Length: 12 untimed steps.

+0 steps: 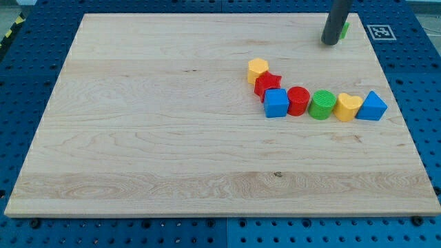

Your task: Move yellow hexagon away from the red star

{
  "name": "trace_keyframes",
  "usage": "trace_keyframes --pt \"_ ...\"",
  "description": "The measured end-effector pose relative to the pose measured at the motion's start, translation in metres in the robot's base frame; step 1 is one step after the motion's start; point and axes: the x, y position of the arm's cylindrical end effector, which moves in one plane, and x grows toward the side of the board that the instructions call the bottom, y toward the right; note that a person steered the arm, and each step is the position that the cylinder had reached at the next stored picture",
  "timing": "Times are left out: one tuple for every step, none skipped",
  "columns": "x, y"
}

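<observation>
Yellow hexagon [258, 68] sits at the upper-left end of a curved row of blocks, well away from your tip [330, 43], toward the view's left and somewhat toward the view's bottom from it. It touches the red star [267, 83], which lies just below and right of it. From there the row runs on: a blue cube [276, 103], a red cylinder [298, 100], a green cylinder [322, 105], a yellow heart-like block [348, 107] and a blue triangular block [372, 106], all lying toward the view's bottom from your tip on the wooden surface [151, 124]. A small green block [344, 29] peeks out just behind the rod, at the view's right of it; you cannot tell its shape. There are no jaws on this rig, only the bare rod, so nothing is held, and your tip touches no block now. To do the step well, you would likely bring your tip round to the narrow seam between hexagon and star, approaching from the view's right of the hexagon, then push toward the view's upper left into open board. Keep your line off the star, since a glancing contact could drag it along and undo the separation.
</observation>
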Motion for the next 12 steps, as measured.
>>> trace_keyframes --pt "0.014 0.0" --pt "0.05 -0.01" --pt "0.049 -0.053" --pt "0.048 -0.136" --pt "0.057 -0.217" --pt "0.095 -0.227" --pt "0.118 -0.192" --pt "0.102 -0.14" --pt "0.066 -0.097" --pt "0.064 -0.101" --pt "0.075 -0.149" --pt "0.059 -0.16"
